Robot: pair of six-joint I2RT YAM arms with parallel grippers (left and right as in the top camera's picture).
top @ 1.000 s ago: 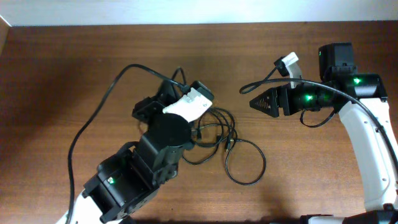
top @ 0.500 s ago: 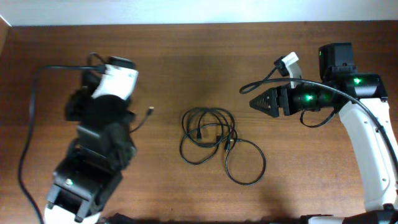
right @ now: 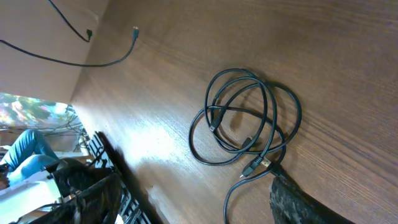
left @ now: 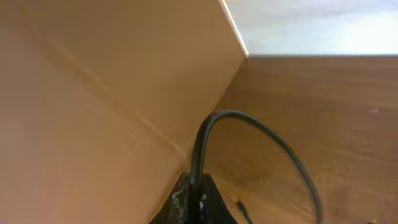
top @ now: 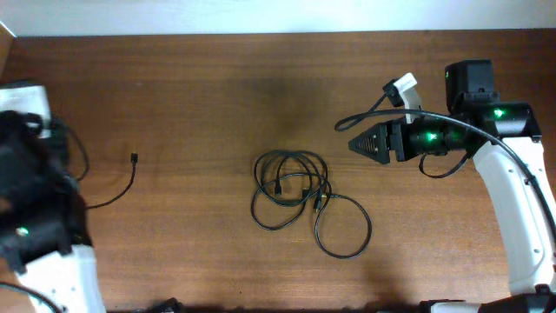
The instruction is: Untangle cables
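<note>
A bundle of thin black cables (top: 295, 196) lies in overlapping loops at the table's middle, with small plug ends inside the coils (right: 249, 118). One separate cable (top: 113, 196) trails from my left arm (top: 30, 200) at the table's left edge, its free plug (top: 135, 158) resting on the wood. My left gripper (left: 198, 186) is shut on this cable (left: 249, 124), which arcs up and away from the fingers. My right gripper (top: 352, 144) hovers open, right of and above the bundle, its fingers (right: 305, 202) wide apart with nothing between them.
A tan board (left: 93, 93) rises along the table's left side, close to my left gripper. The right arm's own thick cable with a white connector (top: 401, 87) loops behind the right gripper. Dark equipment (right: 106, 162) stands past the table's edge.
My left arm has swung from beside the bundle to the table's far left edge, carrying one cable already free of the bundle. The right arm and the remaining coils have not moved.
</note>
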